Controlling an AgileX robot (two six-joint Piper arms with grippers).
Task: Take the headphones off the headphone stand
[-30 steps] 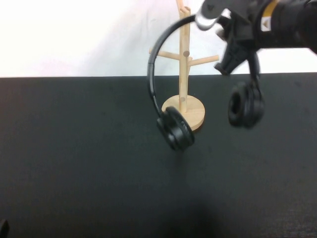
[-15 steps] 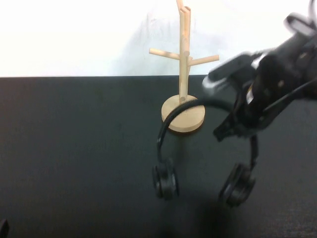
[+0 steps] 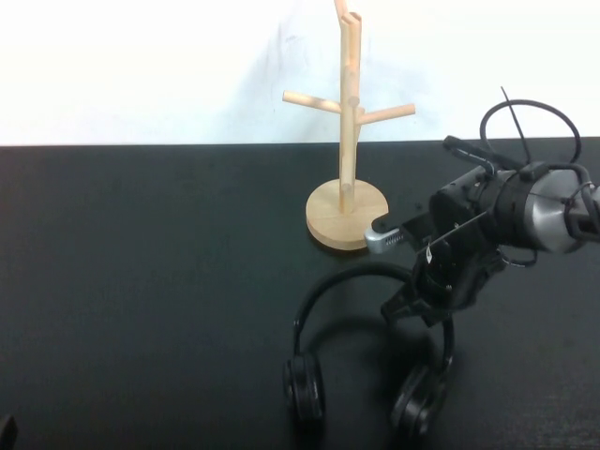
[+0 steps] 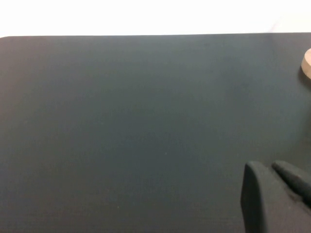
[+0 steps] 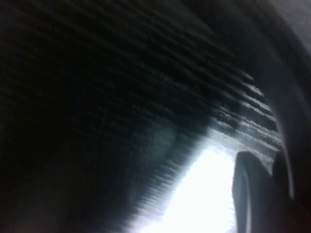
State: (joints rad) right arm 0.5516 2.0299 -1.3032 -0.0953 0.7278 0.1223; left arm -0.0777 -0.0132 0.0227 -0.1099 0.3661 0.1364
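The black headphones [image 3: 305,389] stand on the dark table in front of the wooden headphone stand [image 3: 348,122], clear of its pegs. Both ear cups are down at the table and the thin headband arches up between them. My right gripper [image 3: 424,298] is shut on the headband's right side, just above the right ear cup [image 3: 417,403]. The right wrist view is dark and blurred and shows mostly a black, ridged surface and a finger [image 5: 250,194]. My left gripper [image 4: 269,167] is shut and empty, low over the table at the near left. The stand's round base edge [image 4: 307,63] shows in the left wrist view.
The black table [image 3: 150,281] ends at a white wall behind the stand. The stand's base [image 3: 345,214] lies just behind the headphones. A black cable loops above my right arm [image 3: 525,211].
My right gripper has carried the headphones off the stand, down and toward the near side, until the ear cups reached the table. The stand now stands bare.
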